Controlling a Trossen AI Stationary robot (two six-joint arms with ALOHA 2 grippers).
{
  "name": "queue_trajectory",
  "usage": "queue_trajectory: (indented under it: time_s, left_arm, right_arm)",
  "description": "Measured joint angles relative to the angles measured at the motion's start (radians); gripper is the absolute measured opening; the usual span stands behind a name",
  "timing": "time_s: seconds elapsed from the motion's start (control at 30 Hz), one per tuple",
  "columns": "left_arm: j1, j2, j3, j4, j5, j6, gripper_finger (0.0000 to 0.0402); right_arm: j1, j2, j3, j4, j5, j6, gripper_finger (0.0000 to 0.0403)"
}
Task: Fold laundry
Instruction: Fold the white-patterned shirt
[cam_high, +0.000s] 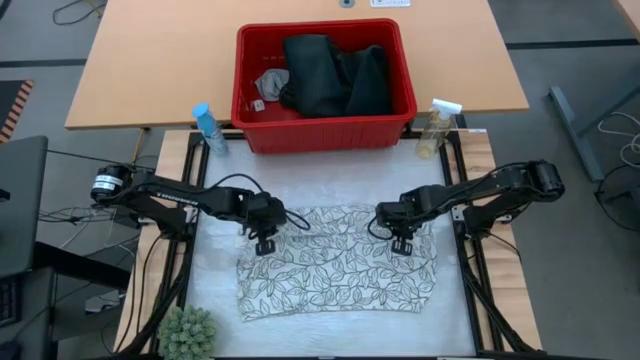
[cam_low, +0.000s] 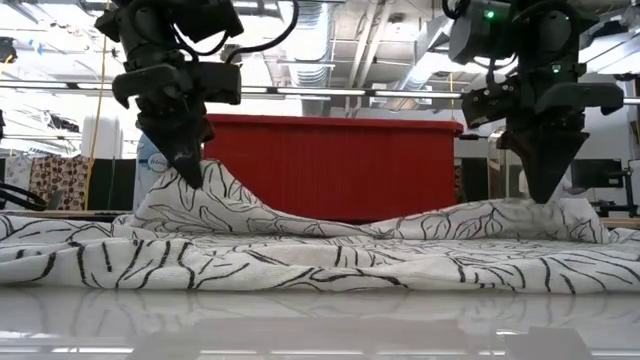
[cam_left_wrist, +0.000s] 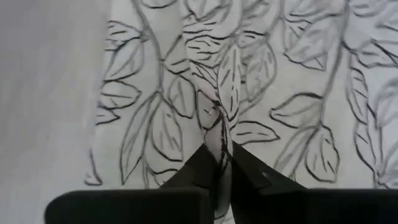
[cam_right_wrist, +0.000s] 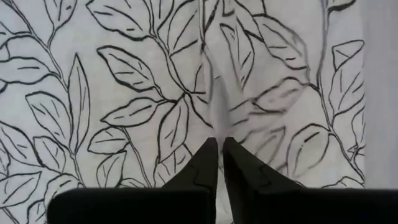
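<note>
- We see the white cloth with grey leaf print (cam_high: 340, 265) spread across the pale table (cam_high: 215, 290) at the lower centre of the high view.
- Our left pincer (cam_high: 265, 243) pinches a raised fold near the cloth's upper left edge.
- Our right pincer (cam_high: 401, 243) pinches the cloth near its upper right edge.
- Dark denim jeans (cam_high: 335, 75) and a small grey cloth (cam_high: 272, 82) lie in the red plastic basket (cam_high: 325, 132) at top centre.
</note>
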Motion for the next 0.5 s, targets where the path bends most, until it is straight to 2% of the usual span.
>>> queue_trajectory:
  time_s: [0.3,0.37,0.5]
  left_arm:
    - [-0.026,0.002,0.000,0.002,0.121,0.066,0.0099]
    - [-0.033,0.004,0.000,-0.001,0.109,0.069,0.0111]
    - [-0.037,0.004,0.000,0.022,0.018,0.029,0.0124]
  right_arm:
    - [0.000,0.000,0.000,0.000,-0.017,-0.040,0.0084]
    - [0.002,0.000,0.000,-0.001,-0.035,-0.053,0.0091]
    - [0.021,0.000,0.000,0.003,-0.058,-0.063,0.0110]
